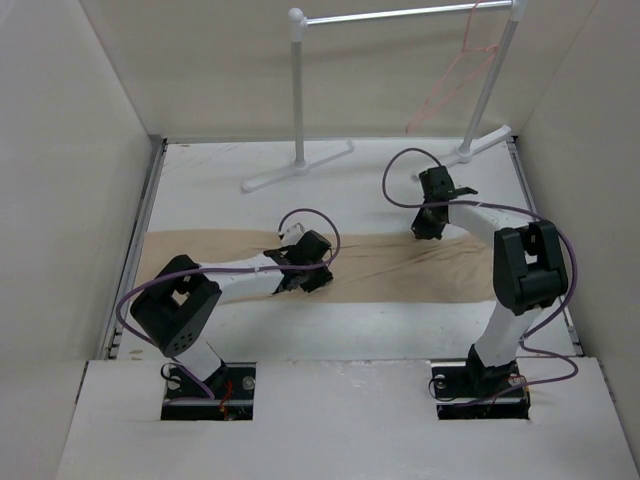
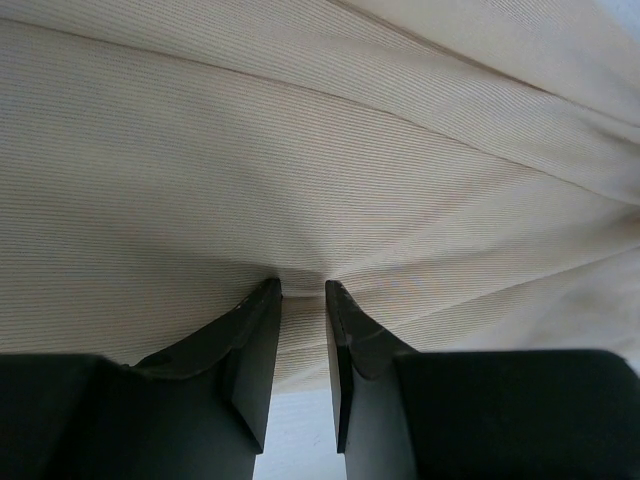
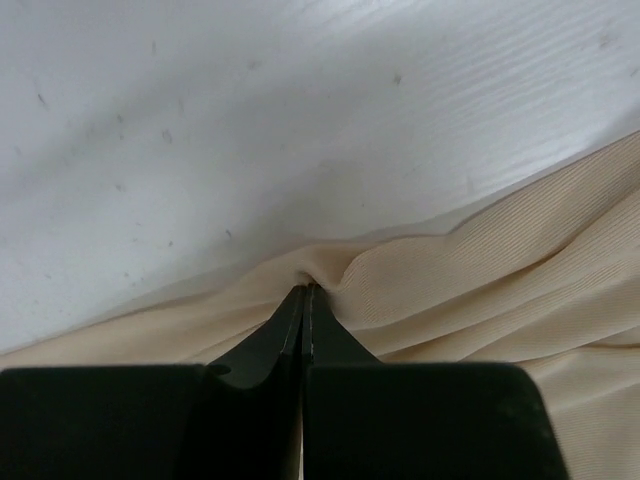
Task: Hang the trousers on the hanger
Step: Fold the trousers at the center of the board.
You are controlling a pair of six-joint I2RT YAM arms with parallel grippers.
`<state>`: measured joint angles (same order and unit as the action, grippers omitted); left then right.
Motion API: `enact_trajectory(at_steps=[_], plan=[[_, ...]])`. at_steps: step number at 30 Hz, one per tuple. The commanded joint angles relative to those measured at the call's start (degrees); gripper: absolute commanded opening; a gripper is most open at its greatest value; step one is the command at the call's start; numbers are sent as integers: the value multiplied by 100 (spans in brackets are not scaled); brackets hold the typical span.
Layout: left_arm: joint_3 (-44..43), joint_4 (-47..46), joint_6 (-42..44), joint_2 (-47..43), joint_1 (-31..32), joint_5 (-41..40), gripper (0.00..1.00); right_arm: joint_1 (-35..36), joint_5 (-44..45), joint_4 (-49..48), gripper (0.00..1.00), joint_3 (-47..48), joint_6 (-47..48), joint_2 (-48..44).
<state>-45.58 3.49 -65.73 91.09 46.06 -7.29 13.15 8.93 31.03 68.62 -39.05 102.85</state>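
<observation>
Trousers (image 1: 400,272) lie flat across the surface (image 1: 220,170), 9 to 3 o'clock. Left gripper (image 2: 302,286) is part open over the middle. Right gripper (image 3: 303,289) is pressed together on the 12 o'clock edge. Hanger (image 1: 452,85) hangs at 1 o'clock. Advice: lift both ends evenly, since the thin cloth may slip.

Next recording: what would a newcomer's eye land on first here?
A pair of long light tan thin-fabric trousers lies stretched across the white table, with the left gripper part open over its middle and the right gripper clamped on its far edge. At the back right, a thin pink-red wire hanger hangs from the white rack's metal bar.
</observation>
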Motion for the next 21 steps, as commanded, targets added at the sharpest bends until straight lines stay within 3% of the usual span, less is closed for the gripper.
enact_trajectory(at_steps=[1,8,14,18,21], plan=[[137,222,-71,-135,73,-9,23,-176,13,-62,1,485,-68,94],[164,372,-71,-162,109,-1,23,-361,12,-97,1,968,-252,613],[155,451,-71,-179,100,122,24,-379,-58,-114,28,1198,-252,649],[-64,635,-62,-214,56,368,26,-440,-67,-79,33,1119,-226,272],[-380,785,-19,-328,91,492,29,-598,4,-105,43,725,-112,-342]])
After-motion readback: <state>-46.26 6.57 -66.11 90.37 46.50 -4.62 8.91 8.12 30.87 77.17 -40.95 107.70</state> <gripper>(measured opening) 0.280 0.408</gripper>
